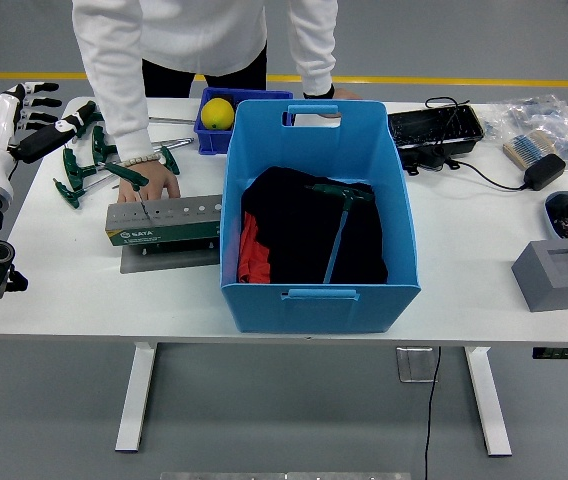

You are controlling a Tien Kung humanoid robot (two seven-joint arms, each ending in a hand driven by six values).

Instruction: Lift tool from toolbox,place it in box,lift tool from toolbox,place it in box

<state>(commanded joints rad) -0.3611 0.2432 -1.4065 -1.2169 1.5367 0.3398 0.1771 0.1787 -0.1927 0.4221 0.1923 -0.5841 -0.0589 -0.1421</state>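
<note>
A blue box (319, 290) stands nearest, mid-table, with dark cloth (314, 240) inside and one green T-handle tool (339, 225) lying on it. Left of the box sits the grey tool holder (162, 222), one green T-handle tool standing in its top, on a metal plate (169, 258). A person's hand (151, 183) rests flat just behind the holder. Beside it lie more green T-handle tools (94, 170), spread on the table (464, 260). At the far left edge, the left hand (36, 115) hovers with fingers loose, gripping nothing. Behind the box, a small blue bin (209, 135) holds a yellow ball (217, 112).
</note>
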